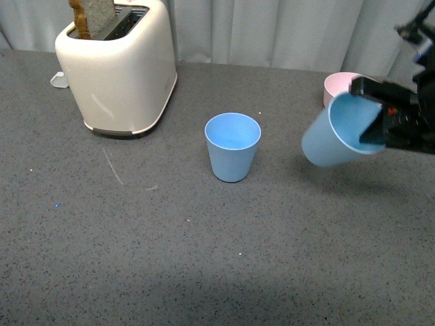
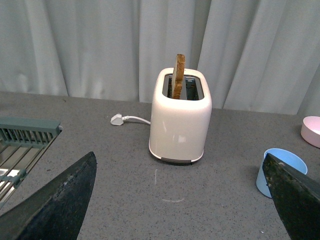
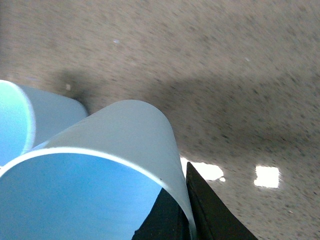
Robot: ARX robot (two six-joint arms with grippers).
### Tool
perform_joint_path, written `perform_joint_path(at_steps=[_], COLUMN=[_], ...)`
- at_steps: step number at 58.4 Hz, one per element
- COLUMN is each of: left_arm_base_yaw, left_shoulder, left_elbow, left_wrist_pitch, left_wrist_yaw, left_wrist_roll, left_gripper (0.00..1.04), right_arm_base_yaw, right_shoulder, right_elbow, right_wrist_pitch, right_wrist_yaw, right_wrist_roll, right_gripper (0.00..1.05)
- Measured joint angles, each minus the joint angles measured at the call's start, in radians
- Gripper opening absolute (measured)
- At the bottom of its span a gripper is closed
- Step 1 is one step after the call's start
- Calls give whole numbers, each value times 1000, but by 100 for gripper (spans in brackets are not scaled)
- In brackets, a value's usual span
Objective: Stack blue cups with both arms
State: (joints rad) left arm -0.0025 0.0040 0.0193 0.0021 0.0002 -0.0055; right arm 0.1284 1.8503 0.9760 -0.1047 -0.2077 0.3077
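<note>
The toaster [image 1: 119,68] stands at the rear left of the surface [image 1: 136,258], with a bread slice [image 1: 92,17] upright in its slot. A plug [image 1: 60,80] lies on the surface just beside the toaster, at its left. The standing cup [image 1: 232,149] sits upright near the centre, right of and in front of the toaster, apart from it. The held cup [image 1: 333,139] is tilted, right of the standing cup and clear of the surface, its rim between the jaws of the right gripper [image 1: 367,109]. A bowl [image 1: 340,85] sits behind the held cup.
</note>
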Motion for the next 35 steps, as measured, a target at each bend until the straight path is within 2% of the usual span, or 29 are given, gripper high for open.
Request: perform_joint_path(at_steps=[9,21,35], left_arm_base_yaw=[0,0,0], left_shoulder=[0,0,0], left_elbow=[0,0,0], left_wrist_pitch=[0,0,0], left_wrist_yaw=[0,0,0], left_wrist_roll=[0,0,0], left_gripper=[98,98,98], right_arm_base_yaw=[72,182,217], right_shoulder=[-37,1,74], right_elbow=[74,158,198], right_wrist_pitch=[-16,-45,-47], right_wrist_yaw=[-39,-25,-3], right_wrist_roll=[25,55,86], right_gripper=[1,1,1])
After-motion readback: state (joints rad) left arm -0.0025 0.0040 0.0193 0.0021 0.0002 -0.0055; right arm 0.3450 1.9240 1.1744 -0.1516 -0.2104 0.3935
